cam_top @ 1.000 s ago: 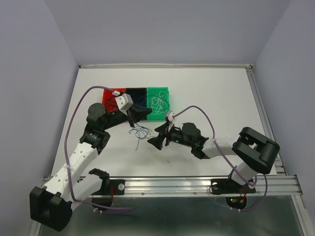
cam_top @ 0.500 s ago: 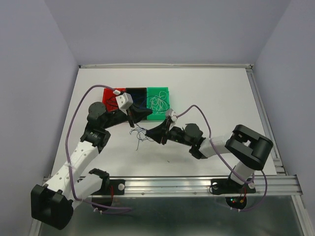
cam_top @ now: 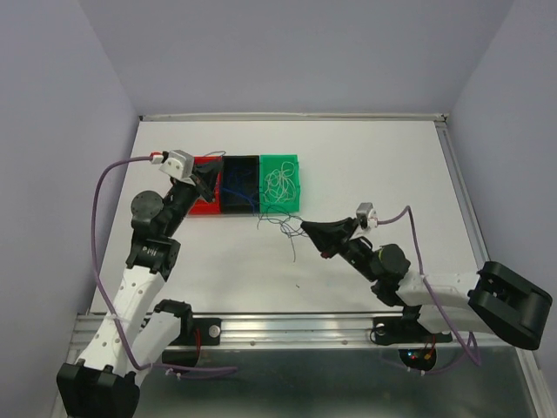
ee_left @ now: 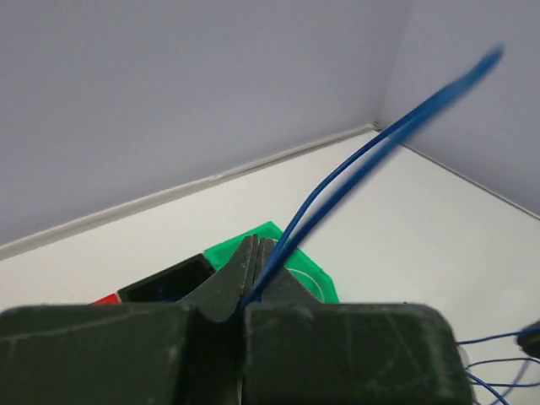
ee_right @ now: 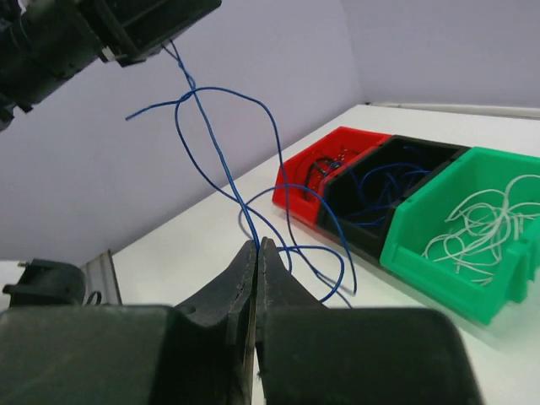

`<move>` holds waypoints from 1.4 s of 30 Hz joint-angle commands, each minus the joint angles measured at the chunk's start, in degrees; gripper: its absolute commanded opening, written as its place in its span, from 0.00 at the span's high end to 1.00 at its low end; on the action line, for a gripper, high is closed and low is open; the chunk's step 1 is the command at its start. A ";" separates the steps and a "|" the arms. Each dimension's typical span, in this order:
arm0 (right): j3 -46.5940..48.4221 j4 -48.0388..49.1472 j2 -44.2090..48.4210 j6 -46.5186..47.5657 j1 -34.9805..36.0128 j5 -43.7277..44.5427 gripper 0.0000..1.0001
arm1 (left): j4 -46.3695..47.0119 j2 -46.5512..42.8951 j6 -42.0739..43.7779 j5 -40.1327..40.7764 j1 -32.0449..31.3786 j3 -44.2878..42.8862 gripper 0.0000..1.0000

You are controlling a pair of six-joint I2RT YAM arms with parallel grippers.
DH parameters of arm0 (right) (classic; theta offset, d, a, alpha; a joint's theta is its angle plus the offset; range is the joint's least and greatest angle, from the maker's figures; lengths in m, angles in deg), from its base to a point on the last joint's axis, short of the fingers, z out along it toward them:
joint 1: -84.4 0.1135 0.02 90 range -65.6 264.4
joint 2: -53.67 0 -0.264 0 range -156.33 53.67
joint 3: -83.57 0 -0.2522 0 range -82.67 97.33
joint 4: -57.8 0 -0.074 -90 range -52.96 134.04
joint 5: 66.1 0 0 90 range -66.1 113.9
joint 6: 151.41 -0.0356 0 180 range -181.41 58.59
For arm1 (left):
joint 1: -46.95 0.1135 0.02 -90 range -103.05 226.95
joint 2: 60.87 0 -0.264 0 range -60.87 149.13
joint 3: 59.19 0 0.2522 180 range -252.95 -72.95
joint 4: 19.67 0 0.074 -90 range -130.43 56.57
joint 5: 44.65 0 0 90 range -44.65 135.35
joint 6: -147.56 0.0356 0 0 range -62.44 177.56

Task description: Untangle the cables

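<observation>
The blue cable (ee_left: 396, 126) runs slantwise from the left gripper (cam_top: 207, 178), clamped on it just left of the black bin (cam_top: 240, 158), to the right gripper (cam_top: 306, 228), clamped on it in front-right of that bin.

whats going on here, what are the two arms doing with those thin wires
Two robot arms are working on a tangle of thin blue wire. The left gripper is shut on a strand and holds it raised near the red plastic bin and the black plastic bin. The right gripper is shut on the wire lower down, over the white table. Loose crossing loops hang between them, so it is not yet untangled. The green plastic bin holds white wires.
</observation>
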 commanded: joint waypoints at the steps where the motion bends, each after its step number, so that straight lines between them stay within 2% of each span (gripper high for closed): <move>1: -4.77 4.50 4.33 -0.42 0.28 11.66 0.99 | 2.06 0.57 0.94 15.15 2.38 -0.25 1.00; 6: -6.00 -1.73 10.57 -2.51 0.28 20.61 0.99 | 1.80 -1.44 1.02 21.73 2.82 -0.25 1.00; 7: -7.83 -1.83 11.63 -3.57 0.36 26.81 0.99 | 1.71 -1.71 1.20 24.35 2.82 -0.16 1.00; 11: -12.76 -2.71 19.79 -9.02 0.36 41.06 0.99 | 1.45 -3.82 1.99 30.25 3.70 -0.25 1.00; 14: -16.63 -7.53 28.58 -11.57 0.36 48.11 0.99 | 1.27 -5.05 2.43 32.28 4.57 -0.69 1.00; 18: -16.11 -22.46 39.39 -15.00 0.36 53.50 0.99 | 0.66 -5.32 2.87 35.63 6.07 -1.83 1.00; 22: -18.30 -26.79 48.26 -15.00 0.28 55.16 0.99 | 1.10 -6.02 2.87 35.45 7.48 -1.57 1.00; 24: -18.66 -28.02 49.95 -13.61 0.36 52.91 0.98 | 0.83 -6.20 2.78 33.19 8.01 -1.92 1.00; 25: -17.87 -27.94 50.39 -12.29 0.36 47.49 0.96 | 1.09 -6.55 2.95 29.43 8.01 -1.49 1.00; 26: -16.91 -27.94 49.70 -10.45 0.36 43.70 0.87 | 1.27 -6.64 3.13 18.51 8.01 -1.13 1.00; 28: -14.37 -28.20 46.98 -5.61 0.36 35.70 0.70 | 1.18 -6.46 2.43 9.22 8.01 -0.95 1.00; 29: -14.18 -28.64 45.23 -4.64 0.36 27.92 0.62 | 1.01 -6.20 2.34 -0.22 8.01 -1.22 1.00; 30: -9.82 -28.99 40.43 -3.85 0.36 24.62 0.52 | 0.92 -5.68 2.25 -3.97 8.01 -1.74 1.00; 32: -6.98 -29.08 34.61 -3.06 0.36 15.77 0.39 | 0.40 -5.23 1.38 -11.52 7.75 -2.62 1.00; 34: -1.80 -30.13 25.12 -1.48 0.36 10.72 0.32 | -0.31 -4.97 1.20 -14.37 7.57 -3.85 1.00; 35: 0.31 -30.22 21.69 -0.69 0.45 4.70 0.31 | -0.31 -5.14 1.29 -17.43 7.39 -4.03 1.00; 38: 7.34 -30.49 8.94 2.04 1.32 -4.73 0.24 | -0.40 -6.54 1.02 -21.39 7.13 -4.64 1.00; 42: 15.51 -30.40 -3.98 5.11 4.22 -5.38 0.19 | -1.10 -8.30 0.85 -23.70 7.04 -7.01 1.00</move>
